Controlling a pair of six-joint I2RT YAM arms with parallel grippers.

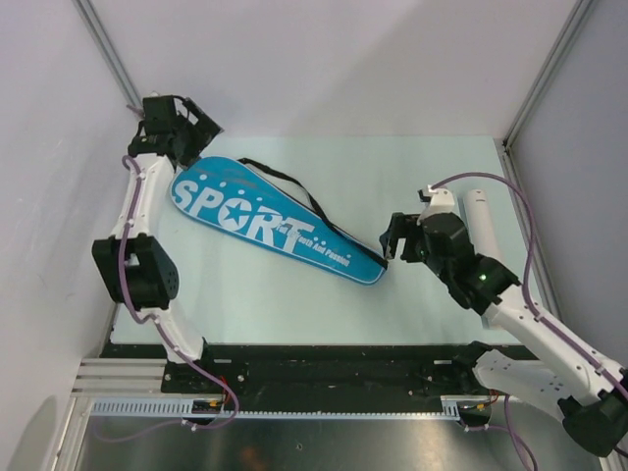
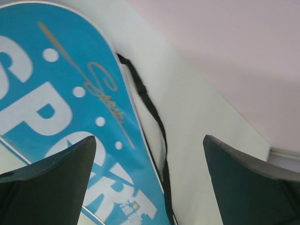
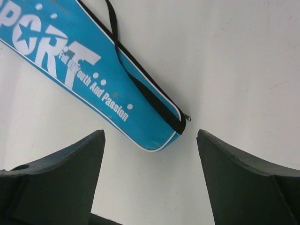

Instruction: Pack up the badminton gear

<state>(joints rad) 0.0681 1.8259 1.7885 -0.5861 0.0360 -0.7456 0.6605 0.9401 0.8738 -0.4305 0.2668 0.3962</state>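
The bag (image 1: 275, 221) lies diagonally on the counter (image 1: 294, 304), its wide end at the left tool (image 1: 189, 147) and its narrow end beside the right tool (image 1: 392, 240). Both tools are released, grasping nothing. Packing seems nearly done. The tube (image 1: 483, 226) probably goes next, a job for the right tool.

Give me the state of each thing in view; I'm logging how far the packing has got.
blue SPORT racket bag: lying flat on the table, no opening visible.
black strap: slack, trailing along the bag's far edge.
white tube: lying on the table's right side, outside the bag.
left gripper: open, empty, at the bag's wide end.
right gripper: open, empty, just off the bag's narrow end.
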